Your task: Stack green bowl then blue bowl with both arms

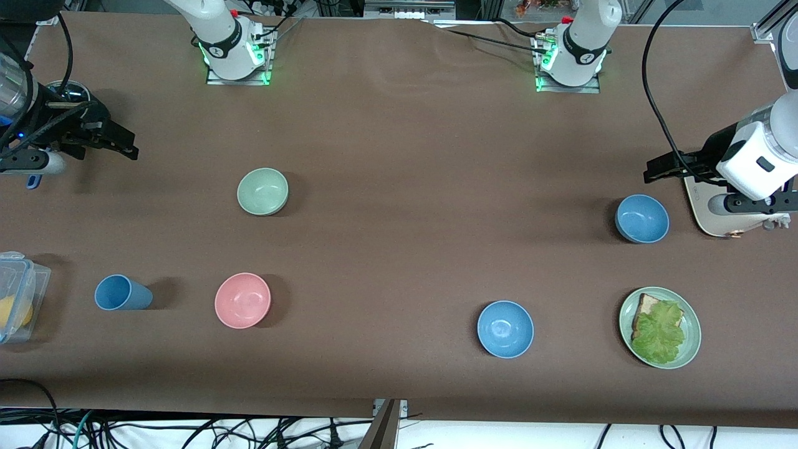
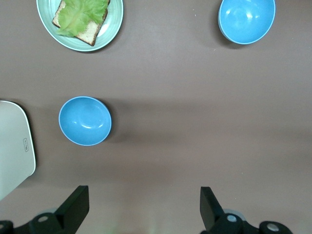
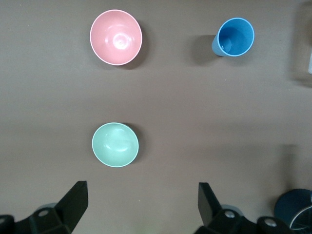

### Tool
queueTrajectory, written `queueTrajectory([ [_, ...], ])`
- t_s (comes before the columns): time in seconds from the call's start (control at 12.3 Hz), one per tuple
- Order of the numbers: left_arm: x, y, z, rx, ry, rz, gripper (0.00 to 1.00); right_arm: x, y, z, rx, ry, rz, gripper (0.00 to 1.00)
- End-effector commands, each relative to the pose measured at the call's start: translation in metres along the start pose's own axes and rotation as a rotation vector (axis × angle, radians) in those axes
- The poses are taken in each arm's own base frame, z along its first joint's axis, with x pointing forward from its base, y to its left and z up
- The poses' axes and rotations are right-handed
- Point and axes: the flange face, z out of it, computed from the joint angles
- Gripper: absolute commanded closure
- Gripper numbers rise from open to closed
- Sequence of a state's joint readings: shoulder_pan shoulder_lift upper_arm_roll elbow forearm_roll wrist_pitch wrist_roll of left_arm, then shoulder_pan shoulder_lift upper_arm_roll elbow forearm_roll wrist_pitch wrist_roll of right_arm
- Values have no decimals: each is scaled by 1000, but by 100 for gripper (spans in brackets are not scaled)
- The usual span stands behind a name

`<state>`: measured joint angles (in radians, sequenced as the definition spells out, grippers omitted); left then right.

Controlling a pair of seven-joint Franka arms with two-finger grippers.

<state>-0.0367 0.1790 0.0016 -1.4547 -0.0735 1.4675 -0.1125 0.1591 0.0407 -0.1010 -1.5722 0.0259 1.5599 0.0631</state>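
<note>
The green bowl point(image 1: 262, 191) stands upright and empty toward the right arm's end of the table, farther from the front camera than a pink bowl. It also shows in the right wrist view point(image 3: 115, 144). One blue bowl point(image 1: 642, 218) sits toward the left arm's end, beside a white flat device; it shows in the left wrist view point(image 2: 85, 121). A second blue bowl point(image 1: 505, 328) sits nearer the front camera point(image 2: 246, 19). My right gripper point(image 1: 128, 148) point(image 3: 142, 204) hovers open and empty, apart from the green bowl. My left gripper point(image 1: 651, 171) point(image 2: 145, 207) hovers open and empty beside the first blue bowl.
A pink bowl point(image 1: 242, 300) and a blue cup point(image 1: 122, 292) stand nearer the front camera. A pale-green plate point(image 1: 691, 330) holds bread and lettuce. A white flat device point(image 1: 704, 212) lies under the left arm. A clear box point(image 1: 15, 299) and a dark round container point(image 1: 68, 92) sit at the right arm's end.
</note>
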Motion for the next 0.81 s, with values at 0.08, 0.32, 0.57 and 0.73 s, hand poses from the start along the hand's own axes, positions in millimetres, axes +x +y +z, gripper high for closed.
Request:
queueTrajectory([
  [0.08, 0, 0, -5, -3, -4, 21, 0, 4, -1, -6, -11, 15, 22, 0],
  [0.32, 0, 0, -5, -3, -6, 21, 0, 4, -3, -6, -9, 15, 22, 0],
  [0.57, 0, 0, -5, -3, -4, 21, 0, 4, -3, -7, -7, 17, 22, 0],
  [0.73, 0, -1, -5, -3, -6, 19, 0, 4, -3, -7, -7, 17, 22, 0],
])
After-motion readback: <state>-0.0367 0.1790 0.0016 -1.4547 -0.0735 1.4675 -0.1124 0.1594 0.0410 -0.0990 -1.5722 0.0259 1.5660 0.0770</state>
